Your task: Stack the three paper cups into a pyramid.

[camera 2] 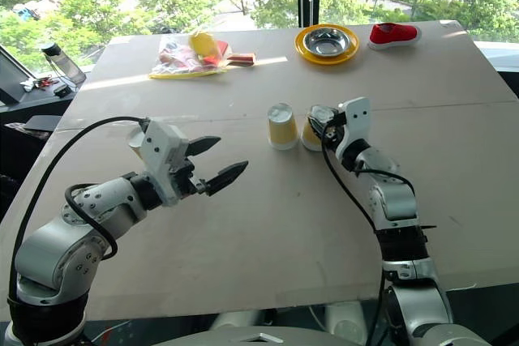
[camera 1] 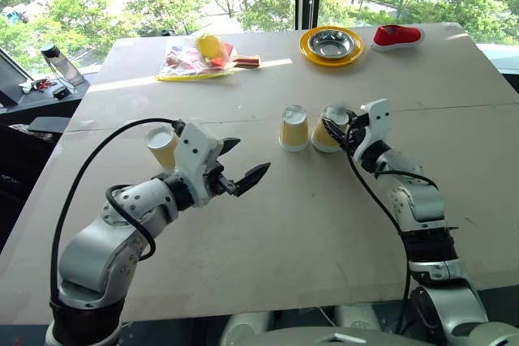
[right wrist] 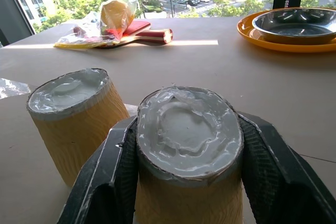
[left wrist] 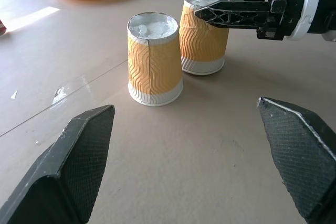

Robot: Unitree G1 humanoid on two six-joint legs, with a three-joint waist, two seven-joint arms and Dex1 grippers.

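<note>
Left eye view: two upside-down paper cups are seen side by side at mid tabletop (camera 1: 243, 241); the middle cup (camera 1: 293, 128) stands free, the right cup (camera 1: 328, 130) is clamped by the right end effector (camera 1: 334, 129). A third cup (camera 1: 162, 147) is partly hidden behind the left end effector (camera 1: 245, 163), whose fingers are spread wide, nothing held.
Left wrist view: both cups are shown standing close together.
Right wrist view: black fingers (right wrist: 107, 177) are pressed on the gripped cup's sides.
</note>
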